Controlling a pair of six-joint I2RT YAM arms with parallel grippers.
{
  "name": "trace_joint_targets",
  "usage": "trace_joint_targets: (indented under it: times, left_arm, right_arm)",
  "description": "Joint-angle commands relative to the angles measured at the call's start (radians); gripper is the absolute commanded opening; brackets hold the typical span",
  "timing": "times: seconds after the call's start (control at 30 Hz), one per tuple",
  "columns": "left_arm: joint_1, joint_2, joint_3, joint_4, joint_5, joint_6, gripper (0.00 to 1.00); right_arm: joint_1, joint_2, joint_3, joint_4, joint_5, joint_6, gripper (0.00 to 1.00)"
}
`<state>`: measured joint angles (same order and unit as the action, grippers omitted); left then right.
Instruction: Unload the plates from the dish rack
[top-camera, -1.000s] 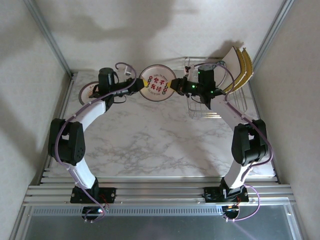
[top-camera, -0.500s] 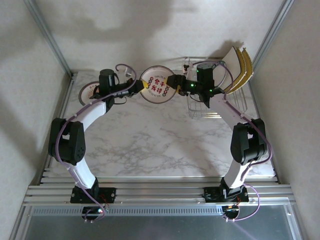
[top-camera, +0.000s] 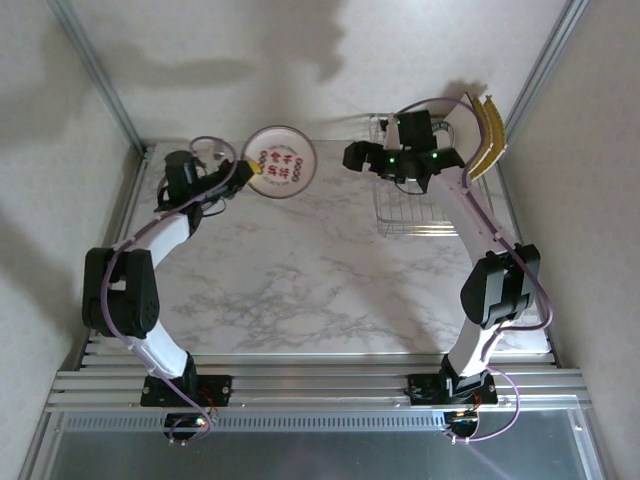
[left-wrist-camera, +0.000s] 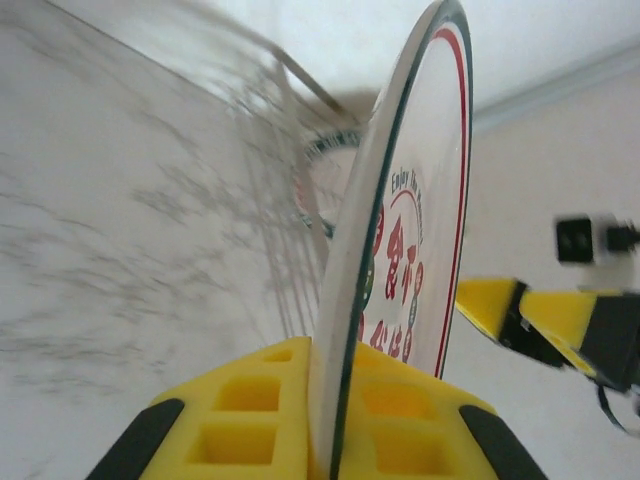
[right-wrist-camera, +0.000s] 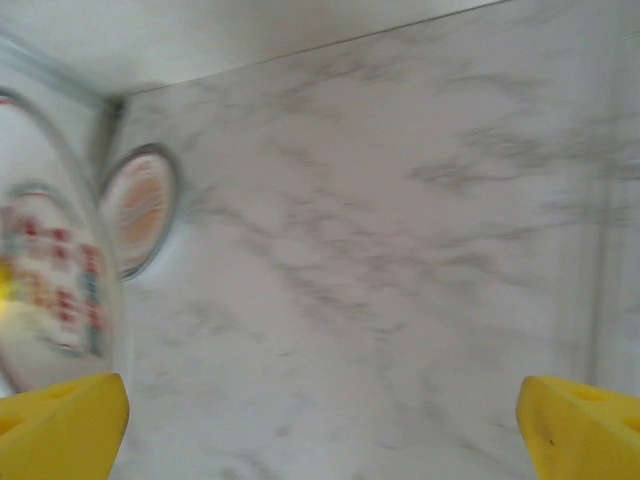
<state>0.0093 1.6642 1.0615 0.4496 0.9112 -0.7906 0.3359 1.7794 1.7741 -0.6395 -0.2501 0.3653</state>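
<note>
The left pincer (top-camera: 250, 168) is clamped on the rim of a round plate (top-camera: 281, 162), which hangs clear of the surface (top-camera: 300, 290) in the upper centre-left of the top view. In the left wrist view the plate stands on edge between the yellow pads (left-wrist-camera: 250, 420), with only its lower rim inside the grip. The right pincer (top-camera: 352, 157) sits just right of the plate with its jaws spread wide and nothing between them. The dish rack (top-camera: 410, 218) occupies the upper right of the top view, and the square plates (top-camera: 486, 135) lean upright at its far right corner. A second round plate (right-wrist-camera: 142, 208) lies flat on the surface at the left of the right wrist view. Treat every plate as rigid, smooth-faced and probably brittle: it does not yield under the pads and is likely to slide if pinched shallowly. Take hold at the rim, with the pads seated well past the edge band. A rim grip leaves most of the plate overhanging, so expect it to pivot under quick motion. The square plates look larger and probably heavier; grip each at the middle of its upper edge and lift it straight out of the dividers.
</note>
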Motion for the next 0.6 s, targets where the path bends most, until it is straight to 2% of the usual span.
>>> trace_joint_targets:
  times: [0.0,0.17,0.3,0.57]
  left_arm:
    - [0.078,-0.096,-0.101,0.152,-0.154,-0.112,0.00]
    - [0.162,-0.164,-0.235,0.203,-0.326,-0.188,0.00]
    - [0.210,-0.207,-0.274,0.158,-0.424,-0.159,0.00]
    - [0.298,-0.160,-0.275,0.149,-0.456,-0.140,0.00]
  right_arm:
    - [-0.027,0.040,0.120,-0.301,0.318,-0.187,0.99]
    - [-0.066,0.077,0.210,-0.444,0.459,-0.272,0.99]
    - [-0.105,0.067,0.208,-0.461,0.485,-0.290,0.99]
    - [-0.124,0.040,0.146,-0.434,0.478,-0.296,0.99]
